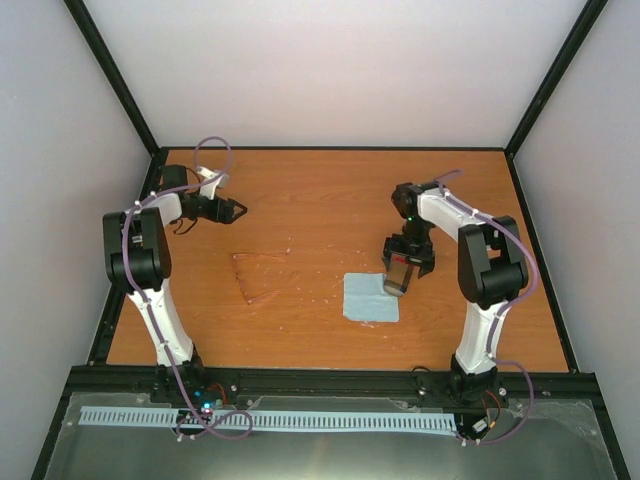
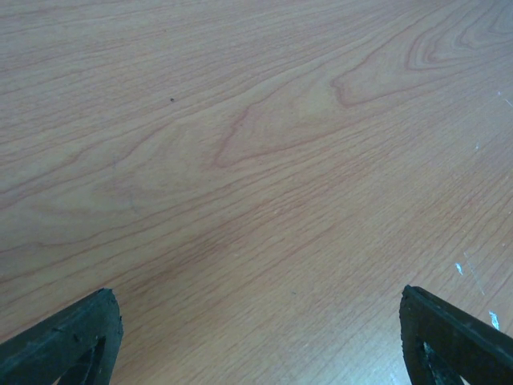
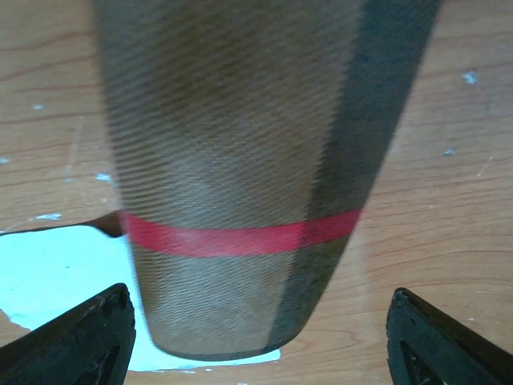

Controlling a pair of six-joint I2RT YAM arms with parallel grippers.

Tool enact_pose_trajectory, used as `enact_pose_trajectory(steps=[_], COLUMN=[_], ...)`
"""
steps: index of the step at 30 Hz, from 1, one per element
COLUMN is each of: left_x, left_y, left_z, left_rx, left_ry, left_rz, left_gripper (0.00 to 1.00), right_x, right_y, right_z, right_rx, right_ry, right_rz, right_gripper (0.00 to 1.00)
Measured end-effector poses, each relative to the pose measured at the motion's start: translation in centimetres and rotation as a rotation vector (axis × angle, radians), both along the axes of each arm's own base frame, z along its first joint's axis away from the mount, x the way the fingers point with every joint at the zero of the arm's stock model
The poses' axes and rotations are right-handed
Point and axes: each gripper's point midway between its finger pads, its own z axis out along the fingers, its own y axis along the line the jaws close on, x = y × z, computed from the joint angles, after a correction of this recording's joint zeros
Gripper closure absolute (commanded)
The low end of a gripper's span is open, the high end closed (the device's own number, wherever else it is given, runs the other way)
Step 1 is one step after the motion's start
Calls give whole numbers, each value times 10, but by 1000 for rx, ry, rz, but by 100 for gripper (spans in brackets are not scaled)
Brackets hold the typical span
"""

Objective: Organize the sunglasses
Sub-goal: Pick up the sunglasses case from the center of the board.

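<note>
**A:** What is the biggest thing here?

**B:** The wooden table. Both arms are bolted at its 6 o'clock edge. The left arm reaches up to about 10 o'clock from the table's middle. The right arm bends in from 3 o'clock.

**A:** And lying on the wood?

**B:** A light blue-grey cloth, flat, at roughly 4 o'clock from the centre. The sunglasses are at 9 o'clock from the centre, well apart from the cloth. They are thin and amber, and faint against the grain.

**A:** Is there a container?

**B:** One, a grey-and-brown striped case with a red band across it. It sits at the cloth's 1 o'clock corner, and in the right wrist view its rounded end overlaps the cloth's edge. It is blurred there, and I cannot tell what is inside or whether it is open. The sunglasses lie outside it on bare wood.

**A:** What are the hands doing?

**B:** The right gripper is over the case with its jaws spread wide. Its fingers flank the case, and wood shows between the case and the 3 o'clock finger. The other finger is just beside the case, and I cannot tell whether it touches. The left gripper is wide apart too. It holds nothing, and in the left wrist view only wood grain shows between its tips.

**A:** Anything smaller?

**B:** White flecks are scattered on the wood near the cloth.
</note>
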Motion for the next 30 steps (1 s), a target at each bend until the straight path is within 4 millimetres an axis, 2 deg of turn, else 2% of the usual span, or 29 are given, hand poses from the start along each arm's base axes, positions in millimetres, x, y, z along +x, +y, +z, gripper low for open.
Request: enact_pose_trajectory(steps=[5,11,19,22,26,30], left_x=[-1,-1,-1,-2,-3,-4], left_y=[0,0,0,0,0,-1], left_z=[-1,-2,-1,-2,-4,-4], left_rx=[-1,-1,0,-1,-1,-2], left_ry=[4,5,4,7,10,13], left_rz=[0,0,0,0,0,0], left_gripper=[6,6,6,6,6,6], right_x=[-5,0,10,10,11,11], right_y=[-7,3,9,8,8,7], right_z=[-9,-16,-18,-18,-19,-19], right_rx=[61,154,187,182,177,175], right_ry=[-16,-57,-80,-80,-72,-74], right_rz=[-60,-82,-52,-38,-30,-21], right_gripper=[17,19,31,32,49,54])
